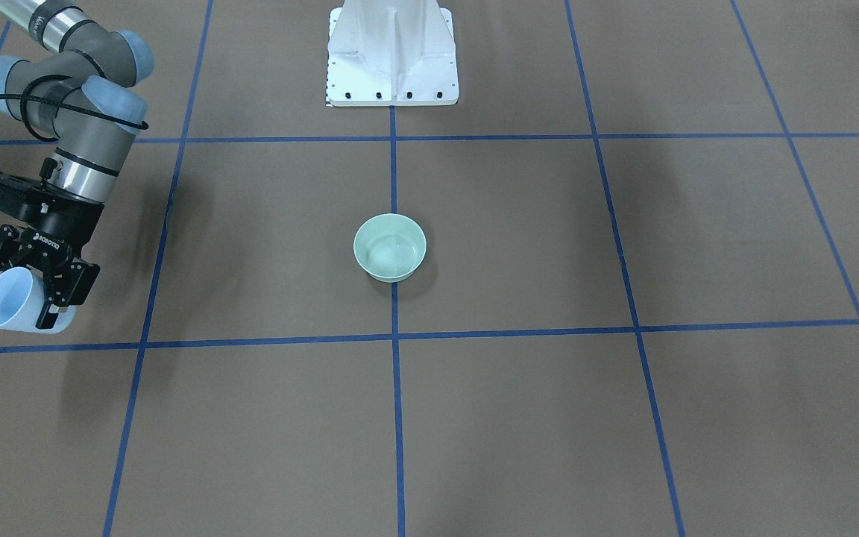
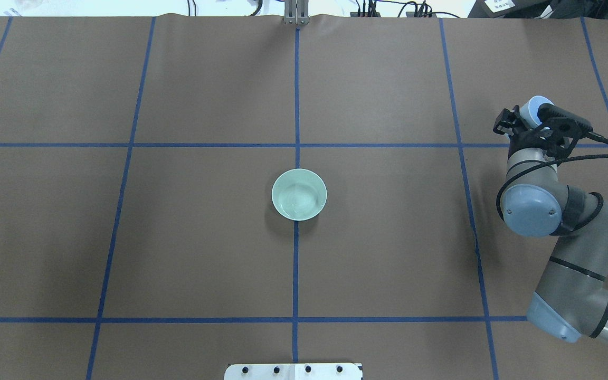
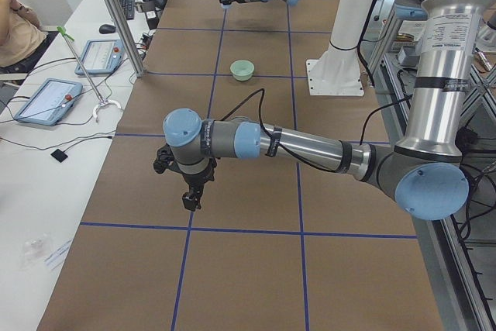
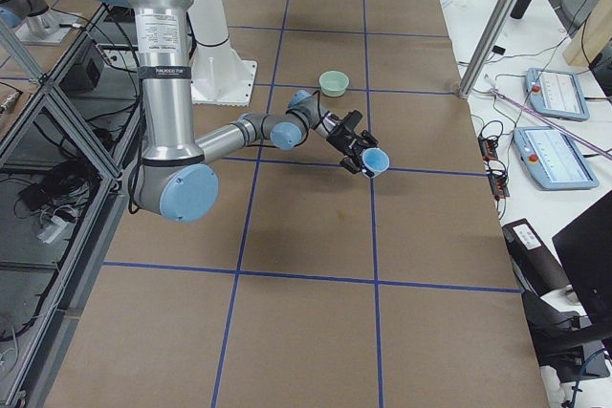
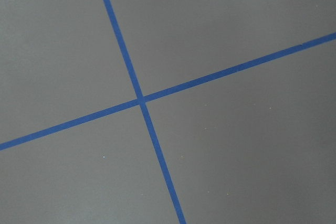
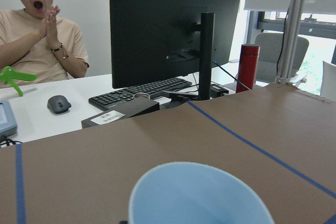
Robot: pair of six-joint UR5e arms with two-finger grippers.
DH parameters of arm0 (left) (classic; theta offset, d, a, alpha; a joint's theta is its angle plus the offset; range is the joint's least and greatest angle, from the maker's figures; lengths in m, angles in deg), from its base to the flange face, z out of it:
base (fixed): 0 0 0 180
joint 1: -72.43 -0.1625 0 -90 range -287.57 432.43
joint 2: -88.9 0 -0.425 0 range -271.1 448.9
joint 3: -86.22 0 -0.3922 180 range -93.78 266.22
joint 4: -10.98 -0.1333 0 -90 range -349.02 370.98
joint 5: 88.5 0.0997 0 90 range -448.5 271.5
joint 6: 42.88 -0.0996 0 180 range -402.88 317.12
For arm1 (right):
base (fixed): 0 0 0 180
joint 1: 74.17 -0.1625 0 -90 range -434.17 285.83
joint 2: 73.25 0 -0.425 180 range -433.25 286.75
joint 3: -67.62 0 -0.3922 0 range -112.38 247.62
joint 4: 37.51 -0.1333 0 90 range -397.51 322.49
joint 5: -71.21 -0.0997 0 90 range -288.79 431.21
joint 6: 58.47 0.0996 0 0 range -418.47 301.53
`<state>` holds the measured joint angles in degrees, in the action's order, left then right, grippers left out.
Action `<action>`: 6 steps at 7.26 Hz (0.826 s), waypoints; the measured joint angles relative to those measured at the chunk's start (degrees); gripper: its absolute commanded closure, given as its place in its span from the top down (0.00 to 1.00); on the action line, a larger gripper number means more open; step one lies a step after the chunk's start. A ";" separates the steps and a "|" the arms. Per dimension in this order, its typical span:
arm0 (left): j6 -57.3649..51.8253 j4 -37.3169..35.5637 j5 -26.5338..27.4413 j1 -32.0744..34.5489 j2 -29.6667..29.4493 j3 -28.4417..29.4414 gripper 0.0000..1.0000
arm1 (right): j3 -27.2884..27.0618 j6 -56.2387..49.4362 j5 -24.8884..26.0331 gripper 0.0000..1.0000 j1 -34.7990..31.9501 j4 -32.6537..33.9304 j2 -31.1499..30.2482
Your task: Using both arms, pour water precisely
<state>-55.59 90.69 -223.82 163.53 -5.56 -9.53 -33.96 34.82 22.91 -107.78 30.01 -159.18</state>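
**No water seen in the bowl, cup held wide**

The green bowl [image 1: 390,246] sits at the centre of the desk [image 1: 549,418] with nothing to be seen in it, so I judge the pour still to come. My right pincer [image 1: 45,289] is clamped on the pale-blue cup [image 1: 4,302], well apart, toward 2 o'clock from the bowl overhead. The cup looks empty, though I can't be sure. The left pincer [image 3: 190,191] hangs over bare desk; I cannot tell whether it is open or closed. The pour is left to do.

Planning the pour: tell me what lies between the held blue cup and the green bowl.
Between cup and bowl: only table, crossed by one blue tape line, in the front-facing view.
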 measured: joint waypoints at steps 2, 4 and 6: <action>1.93 0.49 -0.08 2.06 0.84 1.26 1.00 | 0.36 -9.96 -3.82 0.00 -0.61 -9.36 0.00; 2.16 0.65 -0.11 2.52 1.16 1.35 1.00 | 0.46 -23.89 -5.67 0.00 -0.93 -14.55 0.47; 2.12 0.70 -0.17 2.58 1.15 1.16 1.00 | 0.29 -37.70 -13.97 0.00 -2.41 -22.44 1.55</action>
<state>-53.46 91.39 -223.99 166.11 -4.40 -8.37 -33.67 -2.88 8.94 -110.19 7.58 -157.63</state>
